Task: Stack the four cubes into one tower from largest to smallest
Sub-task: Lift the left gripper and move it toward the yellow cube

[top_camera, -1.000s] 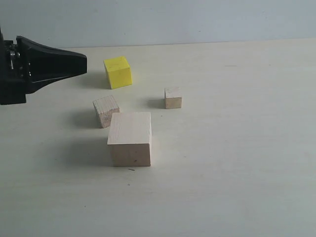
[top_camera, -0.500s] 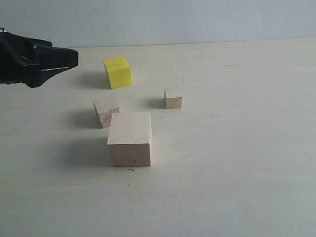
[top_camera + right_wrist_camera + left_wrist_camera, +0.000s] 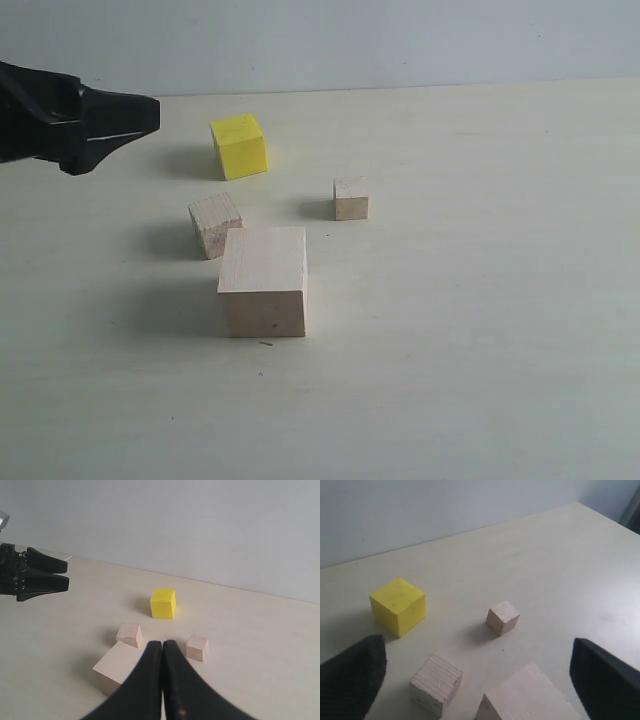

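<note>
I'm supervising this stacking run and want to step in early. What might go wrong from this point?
1. The smaller wood cube lies close beside the large pale cube. A finger of the open left gripper lowering for it might nudge that base.
2. The yellow cube seems turned relative to the large pale cube. If placed unaligned, it could overhang and leave later cubes unsteady.

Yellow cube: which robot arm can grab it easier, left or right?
Probably left. The left gripper hangs just beside the yellow cube, jaws spread wide open. The right gripper has its jaws shut, and the large pale cube lies between it and the yellow one.
</note>
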`<state>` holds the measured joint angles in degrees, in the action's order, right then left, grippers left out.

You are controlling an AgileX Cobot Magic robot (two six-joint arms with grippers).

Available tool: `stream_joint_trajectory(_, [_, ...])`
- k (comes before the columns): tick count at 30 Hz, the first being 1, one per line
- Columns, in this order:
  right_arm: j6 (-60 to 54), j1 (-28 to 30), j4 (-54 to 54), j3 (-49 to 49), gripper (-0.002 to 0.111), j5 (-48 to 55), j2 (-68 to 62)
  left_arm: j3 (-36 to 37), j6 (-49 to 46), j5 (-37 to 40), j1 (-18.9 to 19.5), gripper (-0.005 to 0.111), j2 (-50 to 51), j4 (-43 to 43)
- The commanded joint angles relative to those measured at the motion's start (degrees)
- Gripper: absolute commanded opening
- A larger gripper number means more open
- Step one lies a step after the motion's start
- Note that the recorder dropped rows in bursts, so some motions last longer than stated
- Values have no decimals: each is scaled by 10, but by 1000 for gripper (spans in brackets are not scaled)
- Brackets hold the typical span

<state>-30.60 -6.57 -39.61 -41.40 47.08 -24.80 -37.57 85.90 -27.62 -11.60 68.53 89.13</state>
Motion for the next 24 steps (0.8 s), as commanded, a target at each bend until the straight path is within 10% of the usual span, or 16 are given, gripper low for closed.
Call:
stream_joint_trajectory(1, [-3,-1,2,-1,0,2,-1,1,0,24,2,105,2,-3])
stream_joint_trajectory(24, [-4,-1,44,-1,0,-83,-4,-52,-67,66,2,105,44,13])
